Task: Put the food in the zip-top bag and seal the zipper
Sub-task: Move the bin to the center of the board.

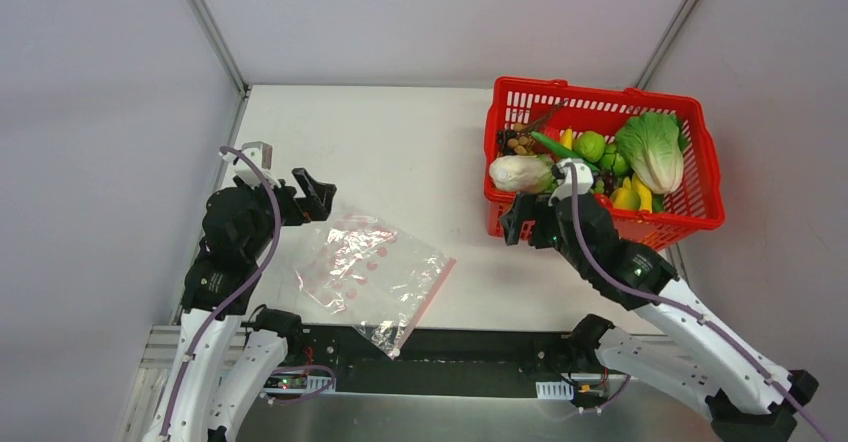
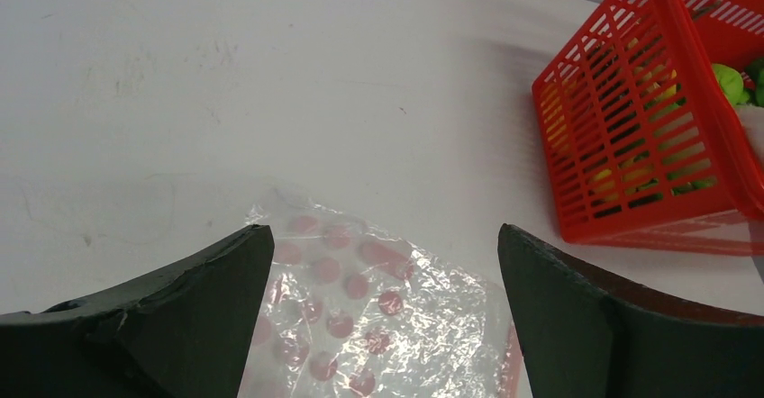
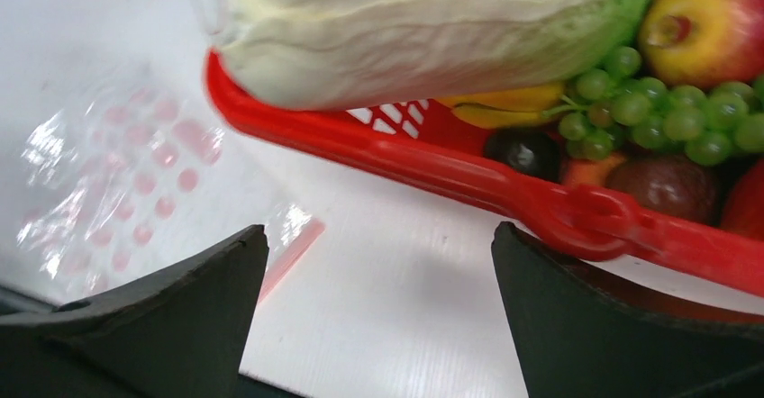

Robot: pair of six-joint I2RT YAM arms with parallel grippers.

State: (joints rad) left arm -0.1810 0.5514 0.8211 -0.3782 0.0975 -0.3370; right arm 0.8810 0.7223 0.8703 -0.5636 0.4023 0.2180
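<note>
- Count, top view: one bag (image 1: 372, 272), one basket (image 1: 680, 226), two end effectors.
- Food countable in the basket: one white cabbage (image 1: 520, 174), one leafy lettuce (image 1: 650, 150), one banana bunch (image 1: 632, 197), two round green fruits (image 1: 590, 145) and one long green vegetable (image 1: 552, 148). The right wrist view adds one grape bunch (image 3: 667, 114) and one apple (image 3: 712, 20). The remaining pieces are too hidden to count.
- Basket: at 2 o'clock from the centre of the surface (image 1: 400, 142). The cabbage lies on its 9 o'clock rim and overhangs it.
- Bag: flat on the surface at 7 o'clock, well apart from the basket. One zipper (image 1: 428, 302) runs along its 4 o'clock edge.
- Left end effector (image 1: 285, 177): fingers spread to full width and holding nothing. It sits at the bag's 10 o'clock corner. The left wrist view shows the bag between and beyond the fingers (image 2: 207, 290). There is no contact with the bag.
- Right end effector (image 1: 535, 212): fingers spread wide and holding nothing. It sits outside the basket's 8 o'clock corner, just beside the cabbage and not gripping it.
</note>
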